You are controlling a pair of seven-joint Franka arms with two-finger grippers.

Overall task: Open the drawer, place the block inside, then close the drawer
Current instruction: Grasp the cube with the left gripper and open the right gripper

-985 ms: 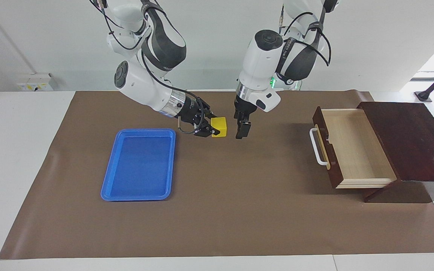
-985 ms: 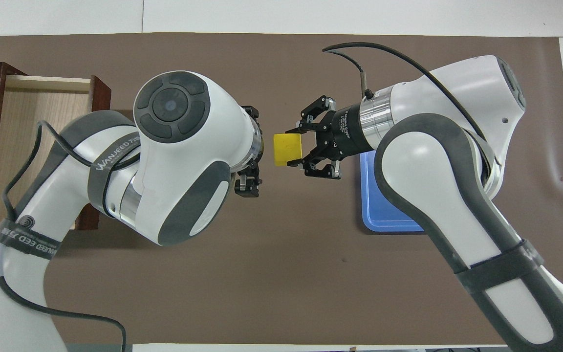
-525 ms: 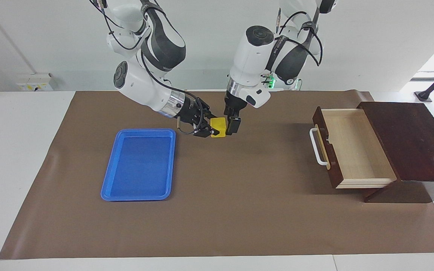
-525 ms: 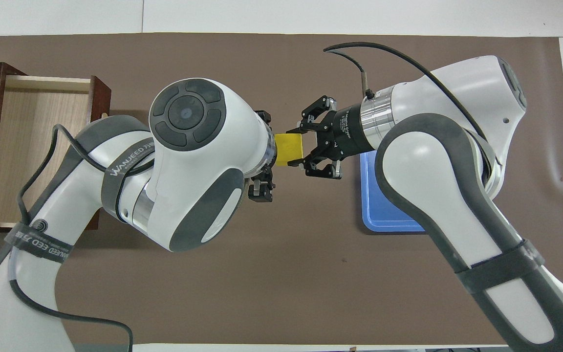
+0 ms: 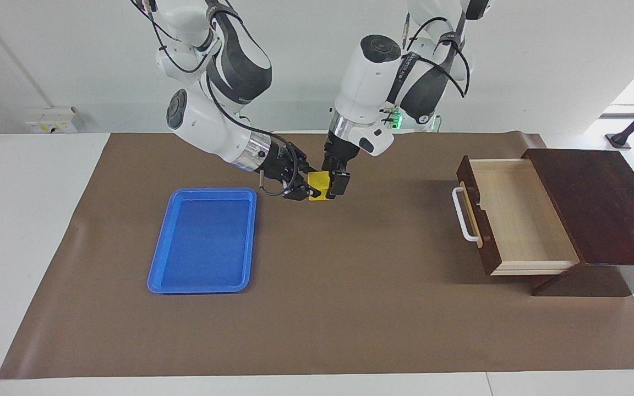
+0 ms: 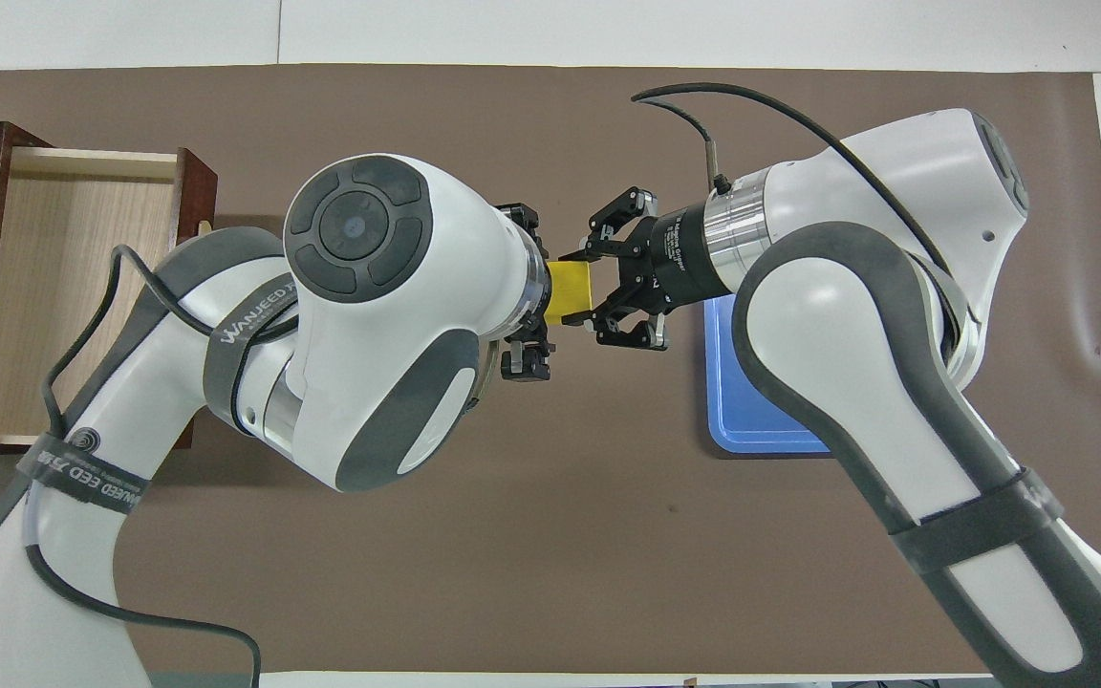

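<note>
ok so my left hand [image 5: 332, 184] just slid around the block [image 5: 318, 186], fingers apart, right hand [image 5: 301, 187] clamped on it over the table beside the tray [image 5: 204, 240], so handover's basically on.

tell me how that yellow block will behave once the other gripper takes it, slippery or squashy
The block keeps crisp edges in the right gripper, so it is probably rigid. Its flat faces should suit the left gripper. It looks smooth, so a light pinch might slip.
</note>
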